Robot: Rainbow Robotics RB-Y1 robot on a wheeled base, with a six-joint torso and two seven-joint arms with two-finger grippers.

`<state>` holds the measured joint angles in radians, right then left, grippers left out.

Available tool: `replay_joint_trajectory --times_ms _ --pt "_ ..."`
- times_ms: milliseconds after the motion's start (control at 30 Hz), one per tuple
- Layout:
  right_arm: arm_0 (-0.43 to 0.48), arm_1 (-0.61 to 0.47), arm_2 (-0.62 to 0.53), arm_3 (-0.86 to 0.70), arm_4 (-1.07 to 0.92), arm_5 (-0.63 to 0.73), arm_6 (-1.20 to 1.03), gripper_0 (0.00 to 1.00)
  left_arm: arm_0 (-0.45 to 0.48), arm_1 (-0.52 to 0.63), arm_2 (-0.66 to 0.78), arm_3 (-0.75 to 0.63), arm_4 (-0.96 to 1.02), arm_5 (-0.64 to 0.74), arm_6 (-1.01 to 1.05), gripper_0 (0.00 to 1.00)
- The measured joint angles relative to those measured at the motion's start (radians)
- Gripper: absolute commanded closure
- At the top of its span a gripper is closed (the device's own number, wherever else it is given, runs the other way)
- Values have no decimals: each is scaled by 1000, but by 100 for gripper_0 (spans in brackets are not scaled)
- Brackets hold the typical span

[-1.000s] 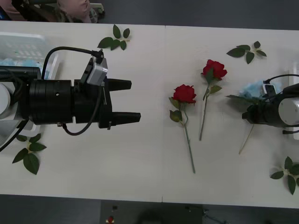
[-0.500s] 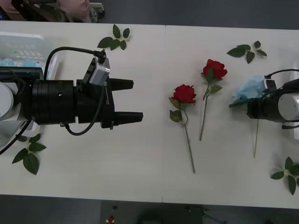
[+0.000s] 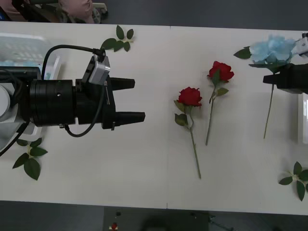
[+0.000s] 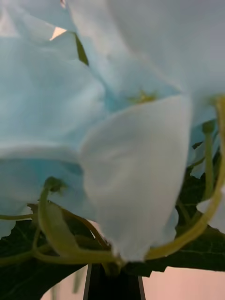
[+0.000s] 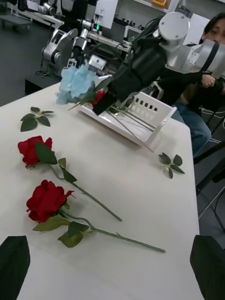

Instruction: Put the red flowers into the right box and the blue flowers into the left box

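One blue flower (image 3: pixel 272 48) is held clamped in the right gripper (image 3: pixel 278 77), lifted clear of the table (image 3: pixel 144 163). The left gripper (image 3: pixel 132 100) hangs open and empty. Two red flowers (image 3: pixel 190 96) are left lying unsorted.

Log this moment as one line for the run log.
right gripper: shut on light-blue fluffy hydrangea, lifted | left gripper: open, hovering | two red roses: on white table

Right gripper (image 3: pixel 267 80) cut off by front view's edge, fingertips visible just below blue flower (image 3: pixel 273 48). Its wrist camera: petals blurred (too close). Left box (image 3: pixel 21 45) beside left arm, partly hidden behind it.
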<state>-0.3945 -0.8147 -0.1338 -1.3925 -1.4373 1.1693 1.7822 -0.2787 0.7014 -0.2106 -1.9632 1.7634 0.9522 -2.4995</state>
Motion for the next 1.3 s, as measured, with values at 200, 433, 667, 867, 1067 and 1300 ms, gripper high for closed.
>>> replay_joint_trajectory --times_ms 200,433,667,867,1067,1300 --pt "0 -7 -96 -1 -265 109 356 100 0 0 7 0 0 0 0 0" --pt "0 -7 -57 -40 -494 177 670 100 0 0 7 0 0 0 0 0" --pt "17 61 -42 -166 -631 196 861 100 0 0 8 0 -1 0 0 0" --pt "84 218 -39 -305 -635 100 890 100 0 -7 9 0 0 0 0 0" --pt "101 286 109 -362 -634 -97 890 100 0 -125 10 70 0 2 0 0" --pt "68 358 282 -369 -606 -268 890 100 0 -275 9 182 0 2 0 0"
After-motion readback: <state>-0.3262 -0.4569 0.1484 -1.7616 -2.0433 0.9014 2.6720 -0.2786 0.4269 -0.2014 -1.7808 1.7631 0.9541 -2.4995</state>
